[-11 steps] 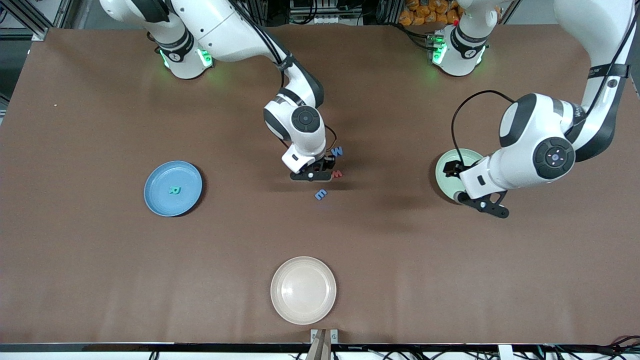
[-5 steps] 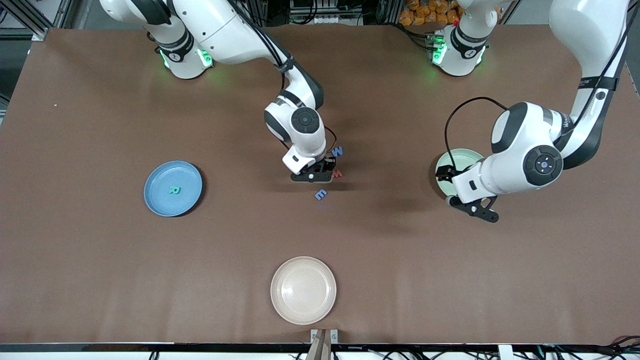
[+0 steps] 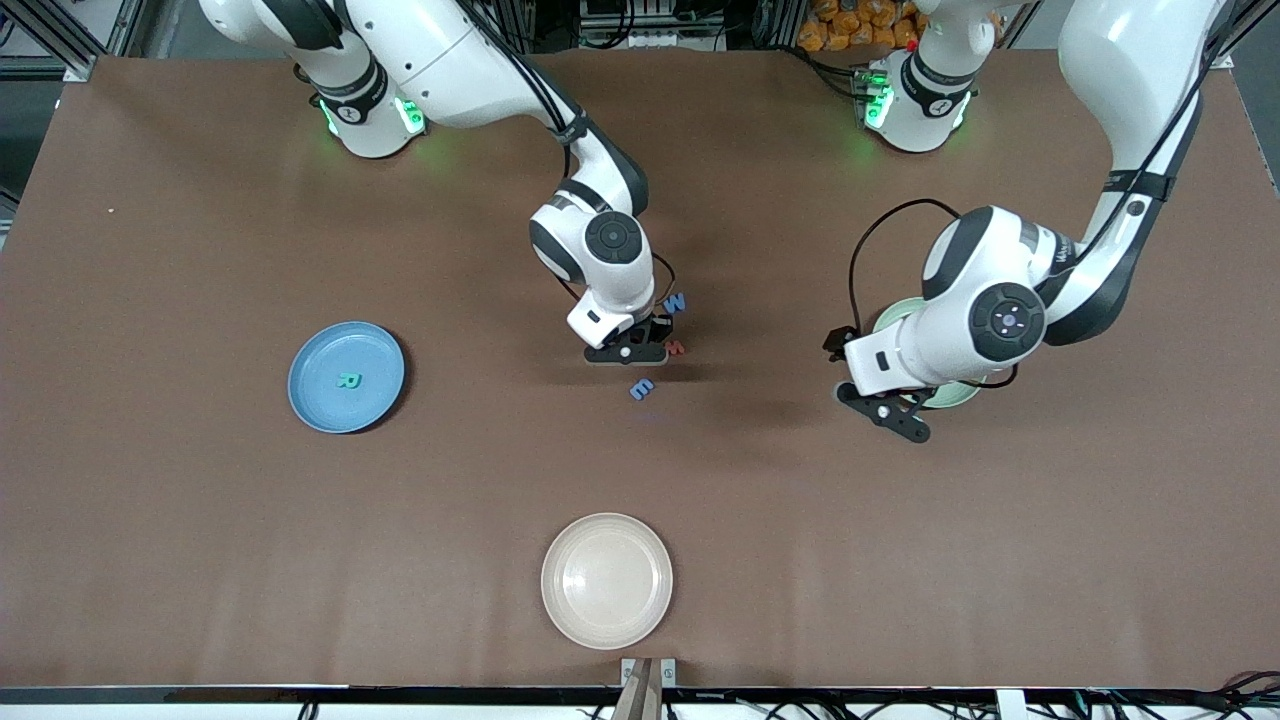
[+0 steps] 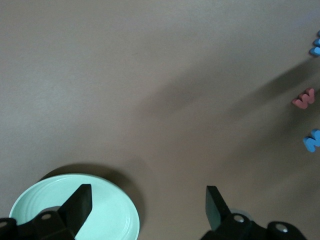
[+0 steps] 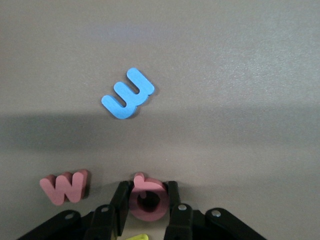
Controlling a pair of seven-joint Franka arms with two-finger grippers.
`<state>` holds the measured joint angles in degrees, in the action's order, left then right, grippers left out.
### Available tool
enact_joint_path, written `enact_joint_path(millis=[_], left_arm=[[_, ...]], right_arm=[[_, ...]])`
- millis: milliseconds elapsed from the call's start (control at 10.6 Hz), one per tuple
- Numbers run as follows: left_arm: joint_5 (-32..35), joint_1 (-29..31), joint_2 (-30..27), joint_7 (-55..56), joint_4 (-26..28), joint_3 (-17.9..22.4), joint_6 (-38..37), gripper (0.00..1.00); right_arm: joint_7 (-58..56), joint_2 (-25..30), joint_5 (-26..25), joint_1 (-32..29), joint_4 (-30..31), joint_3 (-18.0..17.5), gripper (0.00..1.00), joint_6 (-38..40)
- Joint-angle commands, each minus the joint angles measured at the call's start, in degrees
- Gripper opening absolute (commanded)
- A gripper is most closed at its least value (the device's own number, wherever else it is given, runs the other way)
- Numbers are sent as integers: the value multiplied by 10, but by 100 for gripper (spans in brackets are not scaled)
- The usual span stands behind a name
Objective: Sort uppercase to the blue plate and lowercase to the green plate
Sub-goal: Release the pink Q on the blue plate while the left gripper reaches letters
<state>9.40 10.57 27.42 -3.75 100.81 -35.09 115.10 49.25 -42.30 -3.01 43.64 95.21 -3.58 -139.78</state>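
I've got the right gripper (image 5: 145,200) clamped on the red Q (image 5: 146,199) at table centre, red w (image 5: 65,186) just beside at its 3 o'clock. Risk: lifting drags it along. Left gripper (image 4: 145,205) spread wide, empty, over the green plate (image 4: 112,215) edge.

Three plates (image 3: 345,340), six foam letters (image 5: 127,94)

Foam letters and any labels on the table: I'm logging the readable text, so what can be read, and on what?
"R": green foam letter on round blue plate.
"E": blue foam letter.
"w": red foam letter.
"w": blue foam letter.
"Q": red foam letter in right gripper.
Arm markings: unreadable.
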Motion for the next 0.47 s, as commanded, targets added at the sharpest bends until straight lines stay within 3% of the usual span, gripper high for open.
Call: enact_joint_path(millis=[0, 188, 376], left_arm=[[15, 2, 6, -11, -1, -6, 13, 100], [18, -12, 11, -12, 1, -13, 22, 100], [88, -43, 11, -17, 42, -15, 97, 100]], right_arm=[[5, 27, -11, -15, -4, 0, 0, 35], [-29, 96, -5, -69, -1, -12, 0, 109], [-76, 167, -3, -129, 39, -13, 0, 137]])
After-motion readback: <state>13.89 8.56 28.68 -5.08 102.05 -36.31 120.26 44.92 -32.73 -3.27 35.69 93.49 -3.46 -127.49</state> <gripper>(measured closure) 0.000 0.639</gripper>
